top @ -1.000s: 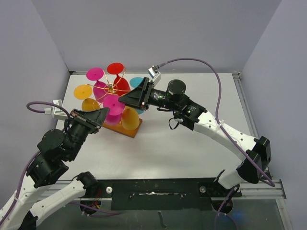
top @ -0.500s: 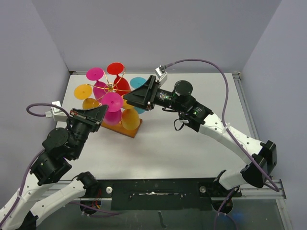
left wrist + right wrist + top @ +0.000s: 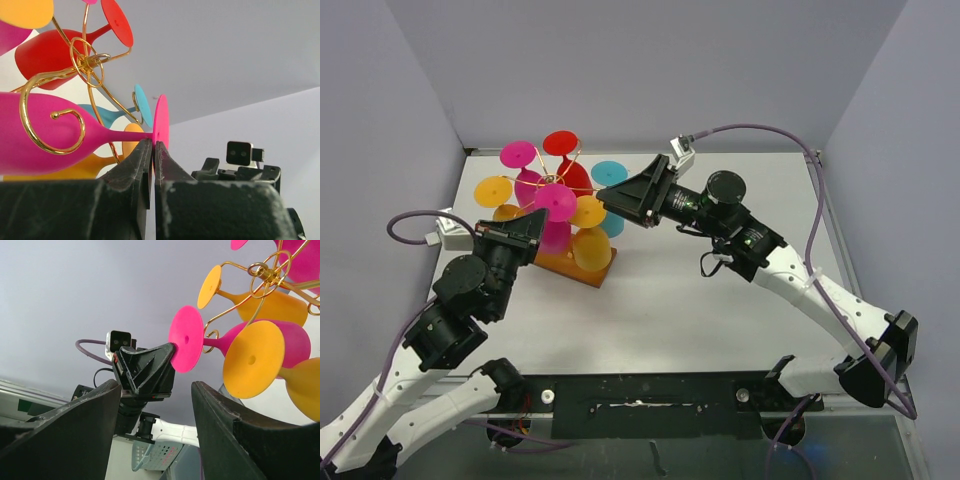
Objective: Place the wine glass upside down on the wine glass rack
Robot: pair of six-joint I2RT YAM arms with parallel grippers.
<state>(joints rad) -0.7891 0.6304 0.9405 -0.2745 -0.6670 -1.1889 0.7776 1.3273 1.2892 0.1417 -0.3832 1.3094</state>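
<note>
The wine glass is pink; its round foot (image 3: 556, 200) lies beside the hub of the gold wire wine glass rack (image 3: 552, 184). Its bowl (image 3: 30, 135) hangs upside down at a curled rack arm (image 3: 50, 125), the stem running upright. My left gripper (image 3: 153, 145) is shut on the rim of the foot (image 3: 160, 122), coming from the rack's near left (image 3: 538, 222). My right gripper (image 3: 605, 195) stands open just right of the rack with nothing between its fingers (image 3: 225, 430). From there the pink foot (image 3: 186, 345) and the left gripper (image 3: 145, 372) face it.
Several other glasses hang on the rack: red (image 3: 560, 143), magenta (image 3: 517, 155), orange (image 3: 492, 190), teal (image 3: 608, 172) and orange (image 3: 252, 360). The rack's wooden base (image 3: 582, 268) sits at the table's back left, close to the left wall. A perforated basket (image 3: 155, 455) shows low behind the left arm.
My right gripper has opened and drawn back to the right, away from the pink glass. My left gripper has carried the glass's foot a little farther in toward the rack's hub.
</note>
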